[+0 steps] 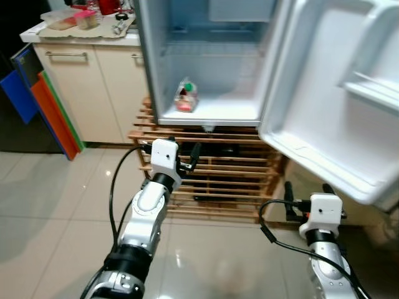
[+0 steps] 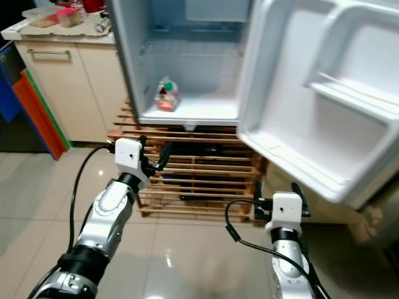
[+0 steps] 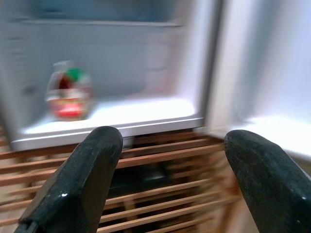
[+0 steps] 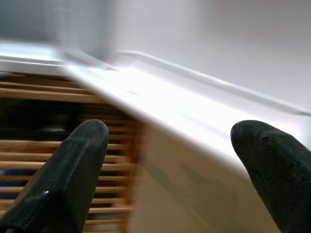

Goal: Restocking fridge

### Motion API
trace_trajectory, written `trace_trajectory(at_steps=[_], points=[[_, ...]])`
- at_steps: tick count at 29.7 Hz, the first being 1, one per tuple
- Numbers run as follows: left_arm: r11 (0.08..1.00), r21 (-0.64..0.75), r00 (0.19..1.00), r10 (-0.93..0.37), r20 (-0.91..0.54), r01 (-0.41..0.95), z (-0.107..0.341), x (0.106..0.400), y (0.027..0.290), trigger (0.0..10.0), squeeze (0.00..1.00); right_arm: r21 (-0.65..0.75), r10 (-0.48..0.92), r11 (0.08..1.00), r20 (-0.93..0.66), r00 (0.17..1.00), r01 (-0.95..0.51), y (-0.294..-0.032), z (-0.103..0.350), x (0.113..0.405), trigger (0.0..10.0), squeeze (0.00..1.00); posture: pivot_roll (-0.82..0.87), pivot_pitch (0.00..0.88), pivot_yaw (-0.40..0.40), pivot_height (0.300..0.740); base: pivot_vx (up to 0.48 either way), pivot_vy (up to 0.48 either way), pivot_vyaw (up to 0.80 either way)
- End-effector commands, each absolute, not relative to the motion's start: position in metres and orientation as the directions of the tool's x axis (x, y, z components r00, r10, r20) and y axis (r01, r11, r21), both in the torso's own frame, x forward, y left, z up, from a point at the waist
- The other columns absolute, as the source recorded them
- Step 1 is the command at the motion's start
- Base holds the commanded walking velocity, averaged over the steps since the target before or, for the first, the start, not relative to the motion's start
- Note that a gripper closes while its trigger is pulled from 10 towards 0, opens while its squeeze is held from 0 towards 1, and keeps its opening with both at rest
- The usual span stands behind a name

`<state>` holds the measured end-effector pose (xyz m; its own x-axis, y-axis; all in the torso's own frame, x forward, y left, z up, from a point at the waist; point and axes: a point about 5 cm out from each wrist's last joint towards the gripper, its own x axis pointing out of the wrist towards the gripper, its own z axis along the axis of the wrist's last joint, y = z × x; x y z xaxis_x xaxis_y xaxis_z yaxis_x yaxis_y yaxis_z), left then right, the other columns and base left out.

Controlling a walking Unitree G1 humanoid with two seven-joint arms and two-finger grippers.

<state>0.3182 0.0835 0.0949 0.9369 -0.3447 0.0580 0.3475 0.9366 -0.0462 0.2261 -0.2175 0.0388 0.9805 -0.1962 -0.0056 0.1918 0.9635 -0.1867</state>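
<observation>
We hold our left claw [image 1: 187, 157] spread wide and empty; beyond it, higher, sits a clear red-and-green packet [image 1: 186, 96] in the white open fridge [image 1: 206, 112]. Our right claw [image 1: 307, 191], equally wide and empty, hangs under the white fridge door [image 1: 336, 93].

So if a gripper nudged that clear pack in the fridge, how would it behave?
The pack looks like thin clear plastic, so it is probably light and may flex or dent under a squeeze. It stands alone on the smooth fridge floor, so a push would likely slide it. It looks taller than wide, so a high nudge might tip it.
</observation>
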Motion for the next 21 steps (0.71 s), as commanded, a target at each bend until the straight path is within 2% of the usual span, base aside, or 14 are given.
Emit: trace_trajectory(at_steps=[1,5,11,15,16,17,18,19,20,21], points=[[0.947,-0.051,0.947,-0.314,0.067,0.318,0.1,0.324,0.094,10.0,0.0,-0.167,-0.21,0.964,-0.019,0.977,0.204,-0.217,0.038,0.227,10.0,0.0,0.0,0.0,0.029,0.74,0.0,-0.465,0.0],[0.948,-0.068,0.949,-0.307,0.069,0.311,0.1,0.325,0.097,10.0,0.0,-0.174,-0.207,0.966,-0.081,0.975,0.19,-0.22,0.026,0.219,10.0,0.0,0.0,0.0,0.03,0.74,0.124,-0.18,0.0],[0.949,-0.068,0.951,-0.304,0.058,0.307,0.097,0.325,0.101,10.0,0.0,-0.238,-0.152,0.968,-0.326,0.933,0.074,-0.226,-0.021,0.179,10.0,0.0,0.0,0.0,0.036,0.74,0.0,0.0,0.0],[0.949,-0.059,0.951,-0.308,0.03,0.309,0.092,0.325,0.101,10.0,0.0,-0.325,-0.255,0.941,-0.494,0.831,0.096,-0.242,-0.052,0.158,10.0,0.0,0.0,0.0,0.037,0.74,0.0,0.0,0.0],[0.948,-0.042,0.949,-0.316,-0.002,0.315,0.086,0.324,0.101,10.0,0.0,-0.396,-0.349,0.907,-0.522,0.778,0.141,-0.257,-0.056,0.153,10.0,0.0,0.0,0.0,0.036,0.74,0.0,0.0,0.0],[0.948,-0.042,0.949,-0.316,-0.002,0.315,0.086,0.324,0.101,10.0,0.0,-0.396,-0.349,0.907,-0.522,0.778,0.141,-0.257,-0.056,0.153,10.0,0.0,0.0,0.0,0.036,0.74,0.0,0.0,0.0],[0.947,-0.027,0.946,-0.322,-0.046,0.321,0.079,0.323,0.102,10.0,0.0,-0.473,-0.445,0.86,-0.508,0.737,0.194,-0.278,-0.053,0.15,10.0,0.0,0.0,0.0,0.036,0.74,0.0,0.0,0.0],[0.944,-0.031,0.942,-0.329,-0.063,0.327,0.075,0.322,0.103,10.0,0.0,-0.503,-0.493,0.834,-0.493,0.717,0.227,-0.289,-0.05,0.149,10.0,0.0,0.0,0.0,0.037,0.74,0.0,0.0,0.0],[0.944,-0.031,0.942,-0.329,-0.063,0.327,0.075,0.322,0.103,10.0,0.0,-0.503,-0.493,0.834,-0.493,0.717,0.227,-0.289,-0.05,0.149,10.0,0.0,0.0,0.0,0.037,0.74,0.0,0.0,0.0],[0.939,-0.04,0.934,-0.345,-0.099,0.342,0.069,0.32,0.103,10.0,0.0,-0.546,-0.55,0.795,-0.463,0.694,0.266,-0.304,-0.044,0.15,10.0,0.0,0.0,0.0,0.039,0.74,0.0,0.0,0.0]])
